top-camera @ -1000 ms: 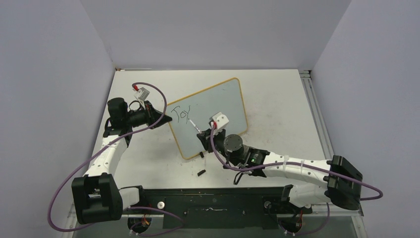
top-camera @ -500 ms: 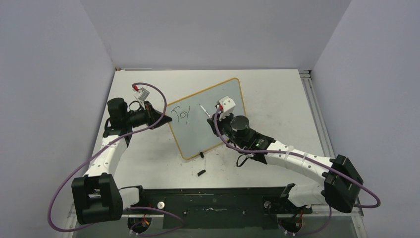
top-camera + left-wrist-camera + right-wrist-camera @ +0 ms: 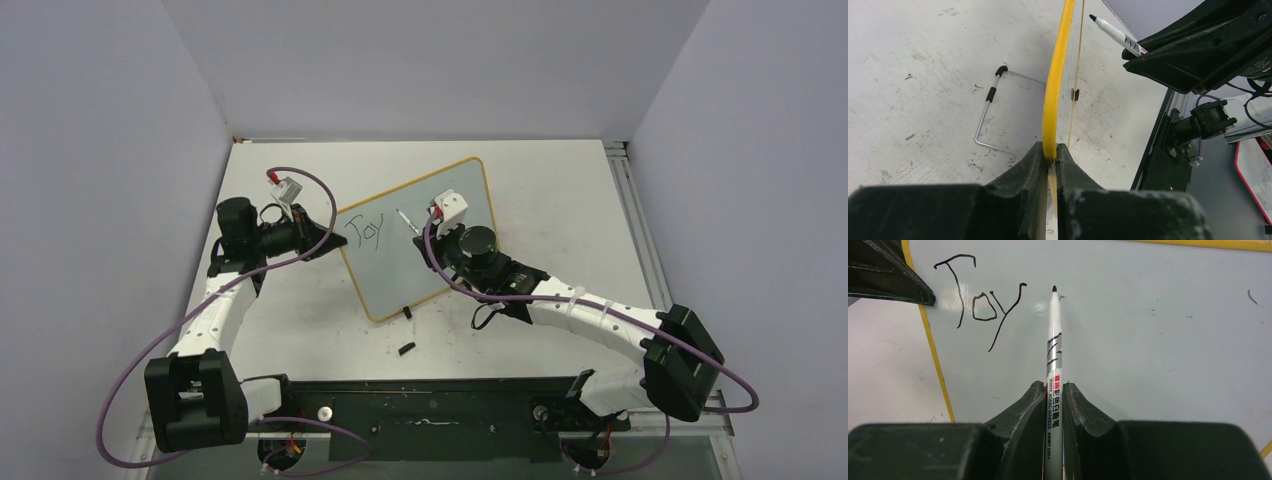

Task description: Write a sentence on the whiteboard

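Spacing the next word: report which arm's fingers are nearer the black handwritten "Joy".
Left. The left fingers clamp the yellow-framed whiteboard edge right beside the J of the black handwritten "Joy". The right fingers sit back, holding a black-tipped white marker whose tip is just past the y.

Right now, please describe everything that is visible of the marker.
The marker is slim, with a white barrel that looks like plastic, grey-black stripes, small printed text with a red line, and a bare black tip, cap off. The right fingers clamp its lower barrel. It points at the board, with its tip just right of the written "Joy". Whether the tip touches the board I cannot tell.
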Controlling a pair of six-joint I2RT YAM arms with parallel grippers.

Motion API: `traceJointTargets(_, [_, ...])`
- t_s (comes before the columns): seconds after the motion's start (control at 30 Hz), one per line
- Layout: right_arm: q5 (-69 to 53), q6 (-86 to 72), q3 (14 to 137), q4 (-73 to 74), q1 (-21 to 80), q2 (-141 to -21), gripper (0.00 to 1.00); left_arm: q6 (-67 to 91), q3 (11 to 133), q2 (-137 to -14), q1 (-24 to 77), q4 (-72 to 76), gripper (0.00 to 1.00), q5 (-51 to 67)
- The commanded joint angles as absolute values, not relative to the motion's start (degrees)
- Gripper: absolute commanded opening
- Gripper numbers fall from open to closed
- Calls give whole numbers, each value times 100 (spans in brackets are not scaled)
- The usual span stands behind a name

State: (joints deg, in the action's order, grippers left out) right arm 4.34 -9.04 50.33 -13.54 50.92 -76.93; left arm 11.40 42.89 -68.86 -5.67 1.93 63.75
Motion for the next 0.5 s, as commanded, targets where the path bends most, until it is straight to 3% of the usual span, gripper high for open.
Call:
traceJointTargets(0.0, [366,-1049,5200,-1560,5047,-7806,5,1011,4533,-6818,-607,158,0,6486])
traceJointTargets(0.47, [472,-1176,5136,-1527,5048,-8024,5,1011,4524,-6799,-607,158,0,6480])
